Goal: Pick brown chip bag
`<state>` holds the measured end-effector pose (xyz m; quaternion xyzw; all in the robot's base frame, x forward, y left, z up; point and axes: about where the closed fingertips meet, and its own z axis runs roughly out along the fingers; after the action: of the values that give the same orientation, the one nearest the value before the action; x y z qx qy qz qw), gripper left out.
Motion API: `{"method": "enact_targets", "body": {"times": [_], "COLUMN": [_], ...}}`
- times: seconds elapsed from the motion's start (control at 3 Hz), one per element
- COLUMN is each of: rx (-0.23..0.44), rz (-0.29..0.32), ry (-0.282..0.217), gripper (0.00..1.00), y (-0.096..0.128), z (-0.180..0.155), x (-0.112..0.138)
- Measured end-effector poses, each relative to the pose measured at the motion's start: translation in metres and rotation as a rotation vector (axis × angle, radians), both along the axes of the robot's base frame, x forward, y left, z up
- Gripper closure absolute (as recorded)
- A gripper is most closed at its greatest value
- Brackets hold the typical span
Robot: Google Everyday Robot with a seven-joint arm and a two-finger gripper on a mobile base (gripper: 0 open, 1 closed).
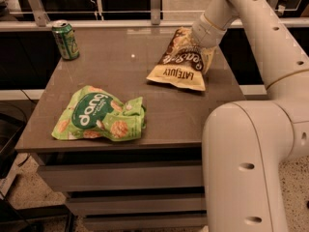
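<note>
The brown chip bag lies on the right rear part of the table. It has a dark brown middle with white script and a tan near end printed "LATE JULY". Its far end looks tilted up against the gripper. My gripper comes down from the upper right onto the bag's far right edge. The white wrist covers the gripper's tips and that part of the bag.
A green "dang" bag lies at the table's front left. A green soda can stands at the rear left corner. A metal rail runs behind the table. My white arm's bulky link fills the lower right.
</note>
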<state>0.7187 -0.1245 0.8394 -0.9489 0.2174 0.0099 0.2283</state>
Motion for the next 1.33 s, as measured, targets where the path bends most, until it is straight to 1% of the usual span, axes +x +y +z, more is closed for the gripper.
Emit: {"method": "enact_targets", "body": {"times": [0.33,0.67,1.0,1.33], "rx": [0.0,-0.001,0.0,0.018], "rz": [-0.001,-0.002,-0.002,-0.021], "ry": [0.0,0.0,0.0,-0.042], "gripper": [0.54,0.58,0.8,1.0], "y": [-0.001,-0.001,-0.001,0.006], "z": [0.001,0.002,0.002,-0.001], "x": [0.0,-0.001,-0.001,0.015]}}
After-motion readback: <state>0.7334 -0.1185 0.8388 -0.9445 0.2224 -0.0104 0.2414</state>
